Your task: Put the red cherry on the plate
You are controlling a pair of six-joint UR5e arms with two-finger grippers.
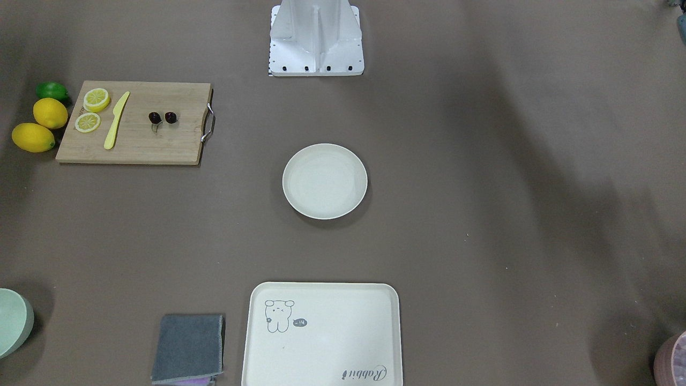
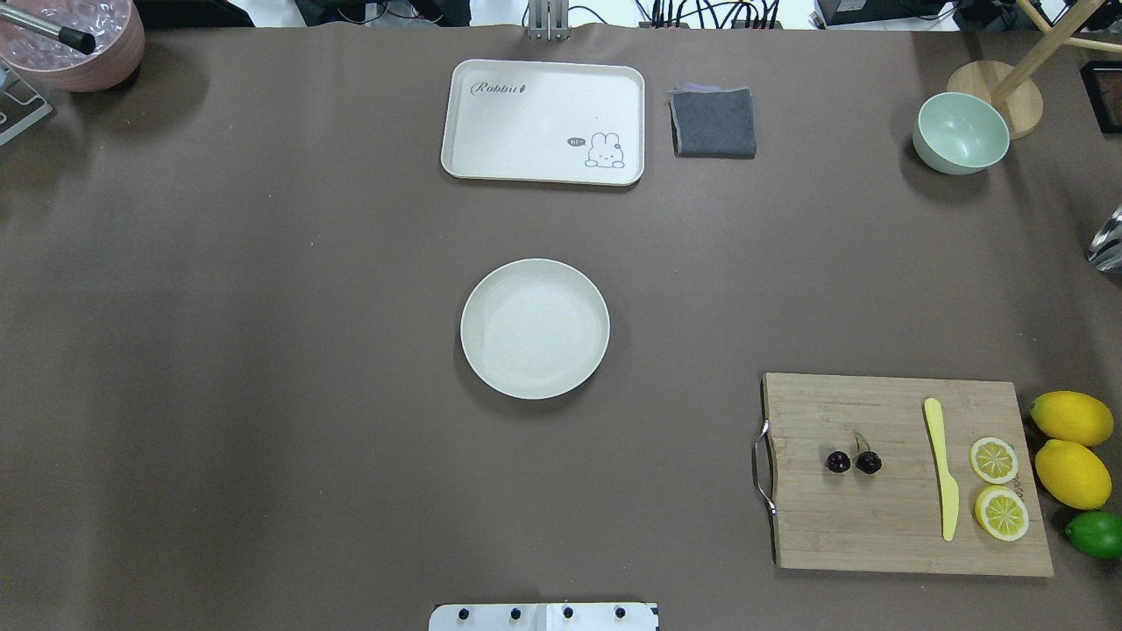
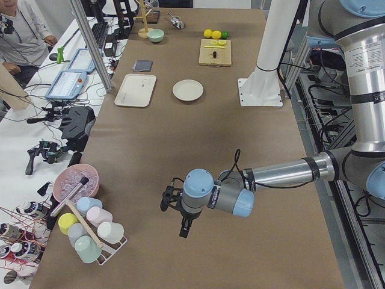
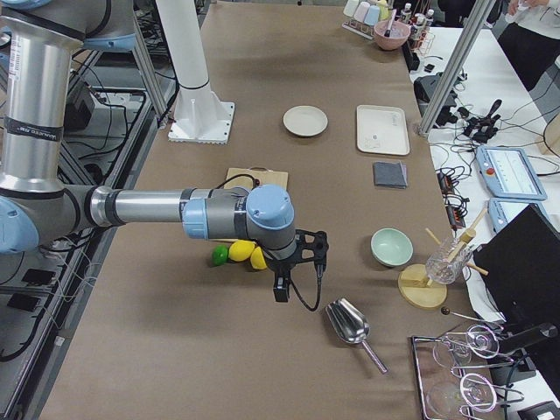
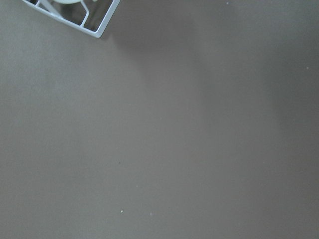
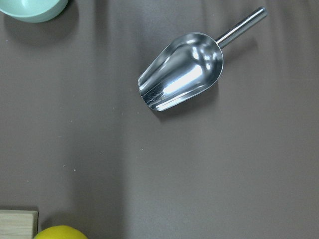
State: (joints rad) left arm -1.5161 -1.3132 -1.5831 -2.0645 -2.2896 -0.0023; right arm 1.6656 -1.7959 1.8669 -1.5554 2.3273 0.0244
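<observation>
Jaws of left gripper (image 3: pixel 184 229) and right gripper (image 4: pixel 280 290) (both open) hang well apart from the tiny glossy dark red cherry pair (image 2: pixel 853 459): likely light, slippery, best pinched gently across one fruit.

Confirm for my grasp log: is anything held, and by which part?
Nothing seems held: the red cherry lies on the cutting board, far from the left gripper and right gripper.

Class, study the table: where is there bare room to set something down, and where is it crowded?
The plate is empty, with bare table all round it: toward the tray, toward the cutting board, widest on the robot's left. The board is crowded: cherries, knife, lemon slices, with whole lemons beside it.
</observation>
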